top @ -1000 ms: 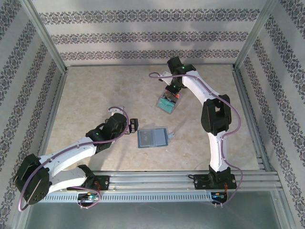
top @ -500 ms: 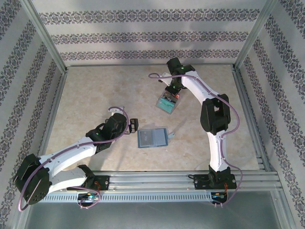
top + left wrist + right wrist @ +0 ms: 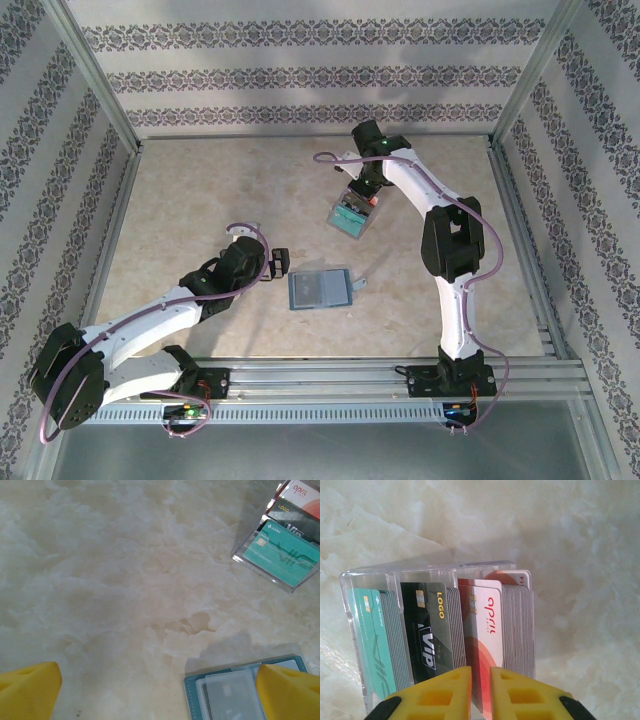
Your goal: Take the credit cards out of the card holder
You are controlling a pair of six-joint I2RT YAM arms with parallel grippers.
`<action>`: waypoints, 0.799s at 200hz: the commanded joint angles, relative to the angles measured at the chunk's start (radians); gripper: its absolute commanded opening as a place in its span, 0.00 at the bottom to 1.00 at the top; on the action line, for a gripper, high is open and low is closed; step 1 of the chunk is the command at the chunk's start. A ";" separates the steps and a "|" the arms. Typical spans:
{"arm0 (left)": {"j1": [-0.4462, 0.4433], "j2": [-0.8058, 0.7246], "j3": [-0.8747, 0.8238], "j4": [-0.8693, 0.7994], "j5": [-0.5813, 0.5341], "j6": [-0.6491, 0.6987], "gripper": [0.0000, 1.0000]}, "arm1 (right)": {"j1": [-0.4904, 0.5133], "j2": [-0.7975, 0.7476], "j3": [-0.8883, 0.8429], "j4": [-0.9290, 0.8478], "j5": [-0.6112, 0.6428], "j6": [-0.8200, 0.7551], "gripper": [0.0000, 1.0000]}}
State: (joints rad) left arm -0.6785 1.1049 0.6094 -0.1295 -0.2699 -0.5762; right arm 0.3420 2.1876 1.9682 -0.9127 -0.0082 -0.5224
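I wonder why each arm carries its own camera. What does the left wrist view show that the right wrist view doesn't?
Left wrist, not right wrist: the blue-grey card holder lying flat, and the left gripper, yellow fingers wide apart. Right wrist, not left wrist: the right gripper, fingers a narrow gap apart. Both: the clear tray of teal, black and red-and-white credit cards on the marbled table.

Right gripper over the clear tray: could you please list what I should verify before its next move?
1. Left gripper open wide: ok.
2. Card holder lying open, flat, near left gripper: ok.
3. Card holder's pockets emptied: cannot tell.
4. Right gripper, jaws nearly together at the red-white card, holding anything: cannot tell.
5. Credit cards standing sorted in the clear tray's three compartments: ok.
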 commanded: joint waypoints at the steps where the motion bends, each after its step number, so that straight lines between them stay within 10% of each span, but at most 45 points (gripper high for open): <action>1: 0.014 -0.012 -0.015 -0.016 -0.001 -0.007 0.99 | -0.008 0.003 0.015 -0.011 -0.007 0.020 0.18; 76: 0.016 -0.038 -0.020 -0.019 0.008 -0.014 0.99 | 0.007 -0.104 -0.043 0.012 -0.037 0.105 0.25; 160: 0.023 -0.065 -0.046 -0.011 -0.014 -0.028 0.99 | 0.070 -0.363 -0.323 0.132 -0.080 0.455 0.63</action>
State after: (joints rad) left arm -0.6765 1.0588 0.5777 -0.1295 -0.2668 -0.5846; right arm 0.3866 1.9114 1.7454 -0.8417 -0.0471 -0.2298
